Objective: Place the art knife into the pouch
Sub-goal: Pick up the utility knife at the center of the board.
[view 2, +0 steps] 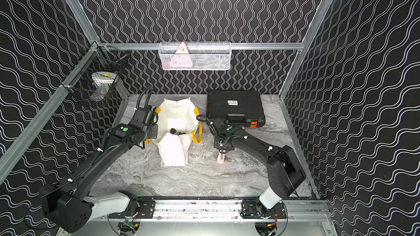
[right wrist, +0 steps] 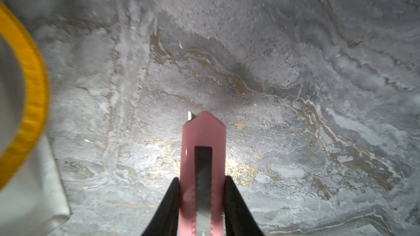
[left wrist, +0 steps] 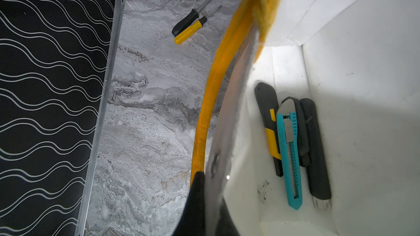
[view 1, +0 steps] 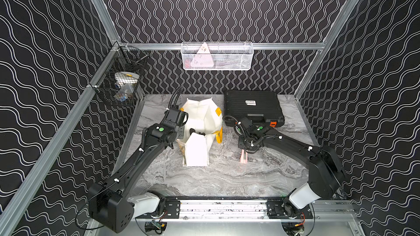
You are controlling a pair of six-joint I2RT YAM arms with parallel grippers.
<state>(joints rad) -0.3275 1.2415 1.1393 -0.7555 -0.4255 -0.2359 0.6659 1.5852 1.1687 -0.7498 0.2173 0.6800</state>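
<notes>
Nearest, right jaws pinch the pink art knife (right wrist: 204, 130) by its sides, blade tip just showing. In a top view we see it (view 1: 243, 158) over the counter (view 1: 227, 182), just right of the pouch (view 1: 196, 153), outside it; we can't tell if it touches the counter. Left jaws are pressed together on the pouch's left rim beside a yellow handle (left wrist: 204, 110), pouch mouth open. Inside, a teal cutter (left wrist: 292, 155) lies between two dark cutters (left wrist: 266, 101). Farther back sits a closed black case (view 1: 253, 107) with an orange latch (view 1: 273, 123).

2 top views: high front, looking down, same whole table (view 1: 227, 178); wrists close: left into pouch (left wrist: 352, 87), right over table.
</notes>
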